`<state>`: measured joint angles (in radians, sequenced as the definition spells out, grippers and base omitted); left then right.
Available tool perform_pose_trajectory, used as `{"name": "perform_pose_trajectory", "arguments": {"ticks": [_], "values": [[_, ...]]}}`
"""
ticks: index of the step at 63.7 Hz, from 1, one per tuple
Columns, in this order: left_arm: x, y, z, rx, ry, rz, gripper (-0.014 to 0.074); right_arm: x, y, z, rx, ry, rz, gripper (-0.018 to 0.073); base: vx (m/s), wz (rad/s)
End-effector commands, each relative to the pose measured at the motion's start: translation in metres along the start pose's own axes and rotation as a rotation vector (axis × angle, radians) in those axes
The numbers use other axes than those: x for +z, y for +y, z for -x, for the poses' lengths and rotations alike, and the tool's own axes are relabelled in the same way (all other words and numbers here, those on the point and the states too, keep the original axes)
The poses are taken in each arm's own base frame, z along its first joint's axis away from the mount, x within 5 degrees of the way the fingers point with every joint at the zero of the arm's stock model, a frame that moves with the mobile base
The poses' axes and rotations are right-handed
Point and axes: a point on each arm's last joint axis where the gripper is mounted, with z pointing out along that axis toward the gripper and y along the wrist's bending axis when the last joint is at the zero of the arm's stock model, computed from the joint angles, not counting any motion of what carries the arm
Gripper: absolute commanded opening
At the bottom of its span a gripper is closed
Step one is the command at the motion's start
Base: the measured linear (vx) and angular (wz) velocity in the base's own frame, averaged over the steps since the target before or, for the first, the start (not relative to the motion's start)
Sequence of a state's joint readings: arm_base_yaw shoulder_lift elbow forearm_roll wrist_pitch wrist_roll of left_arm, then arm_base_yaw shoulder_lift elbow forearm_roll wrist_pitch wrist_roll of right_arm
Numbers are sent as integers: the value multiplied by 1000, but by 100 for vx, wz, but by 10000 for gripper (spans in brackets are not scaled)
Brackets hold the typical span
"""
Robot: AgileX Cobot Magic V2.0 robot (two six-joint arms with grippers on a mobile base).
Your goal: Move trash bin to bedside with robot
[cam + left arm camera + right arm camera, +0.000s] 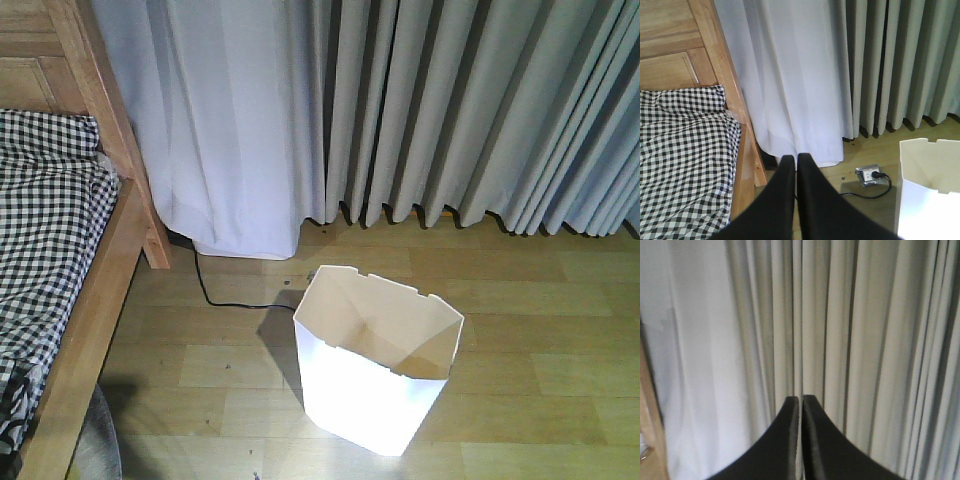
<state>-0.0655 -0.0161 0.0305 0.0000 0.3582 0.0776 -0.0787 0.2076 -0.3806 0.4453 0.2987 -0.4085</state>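
We see grey pleated curtains [470, 110] beside a white sheer curtain [230, 120], falling to a light wooden plank floor [540, 330], where a black cable [215, 295] trails from a floor socket [868, 175]

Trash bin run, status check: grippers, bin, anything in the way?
Left gripper shut, empty; right gripper shut, empty. White angular plastic trash bin upright, apart from light-brown wooden bed frame. Black cable on floor between.

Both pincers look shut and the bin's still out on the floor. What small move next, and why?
Probably open the left pincer and lower it toward the trash bin rim. Both it and the right pincer are shut on nothing, and the bin stands apart from the bed frame, to its right.
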Motion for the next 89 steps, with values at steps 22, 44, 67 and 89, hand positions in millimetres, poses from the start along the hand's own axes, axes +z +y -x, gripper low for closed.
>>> {"name": "perform_pose_trajectory", "arguments": {"ticks": [22,44,67,89], "values": [[0,0,1,-5,-72,5,-7,-6,-12,-79,-37,-100,-125,-8,0,0],[0,0,1,-5,-72,5,-7,-2,-8,-100,-69,-95,-40,-8,0,0],[0,0,1,-5,-72,5,-7,-2,-8,-100,-81,-92,-40,-8,0,0],[0,0,1,-5,-72,5,-7,-2,-8,-100,-81,-92,-40,-8,0,0]]}}
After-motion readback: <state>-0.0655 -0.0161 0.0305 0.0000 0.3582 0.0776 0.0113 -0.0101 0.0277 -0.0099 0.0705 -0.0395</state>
